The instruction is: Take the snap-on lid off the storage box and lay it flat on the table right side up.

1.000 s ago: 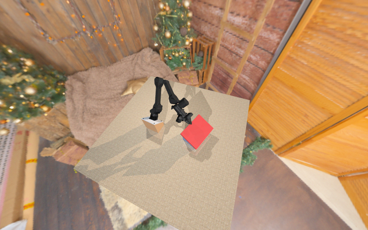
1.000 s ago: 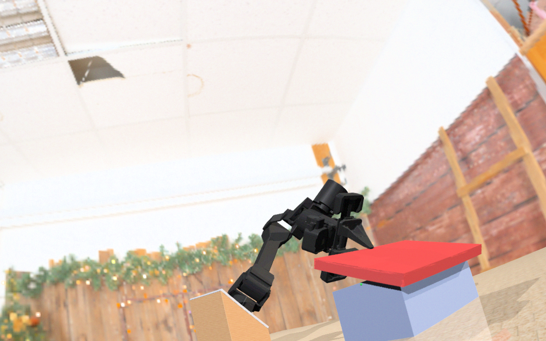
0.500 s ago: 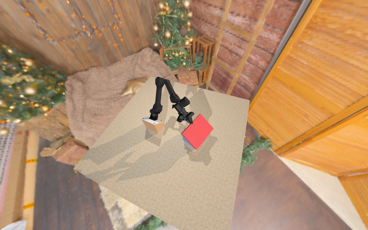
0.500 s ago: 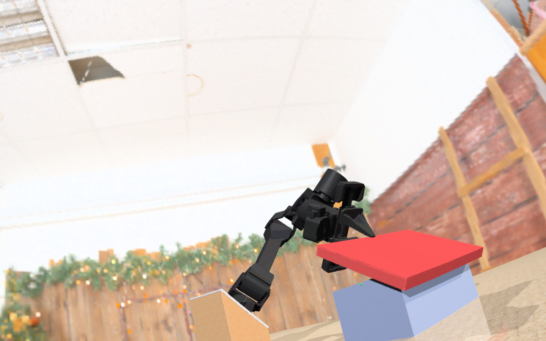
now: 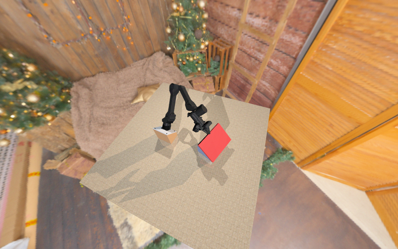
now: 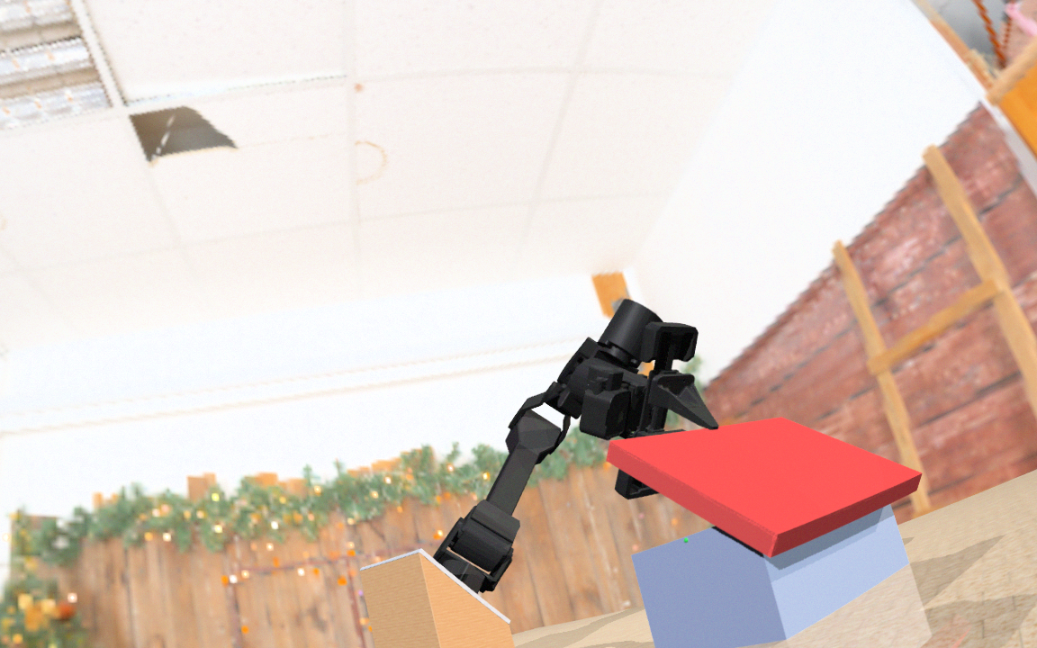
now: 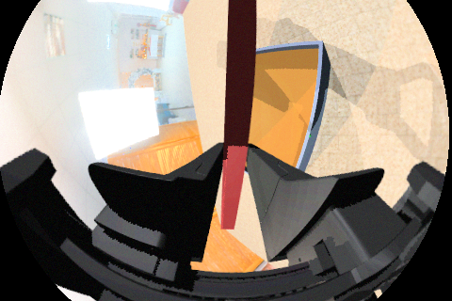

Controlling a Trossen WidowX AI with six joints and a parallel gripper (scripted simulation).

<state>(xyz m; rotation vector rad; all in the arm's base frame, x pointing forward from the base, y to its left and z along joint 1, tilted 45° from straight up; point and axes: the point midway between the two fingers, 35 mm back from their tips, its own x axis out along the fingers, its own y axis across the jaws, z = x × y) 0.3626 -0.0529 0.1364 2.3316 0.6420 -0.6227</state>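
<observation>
Top: gripper (image 5: 207, 132) (image 6: 703, 451) (image 7: 235, 149) at near edge of red lid (image 5: 214, 143) (image 6: 768, 479) (image 7: 241, 61), over table (image 5: 169, 198) (image 6: 997, 524) (image 7: 377, 14); sliver of blue box (image 5: 204, 154) (image 6: 707, 592) (image 7: 322, 85) visible below lid. Exterior: lid tilted, raised at gripper side, above blue box; contact at far side unclear. Wrist: lid pinched between both fingertips, seen edge-on; box beside it in view, orange interior partly exposed.

Seen from high over the desk (image 5: 175, 192), all corners but the lowest framed; elsewhere, low and close, looking upward past red lid (image 5: 215, 142) (image 6: 764, 475) (image 7: 240, 66), shared with view between jaws (image 5: 209, 133) (image 6: 687, 443).
</observation>
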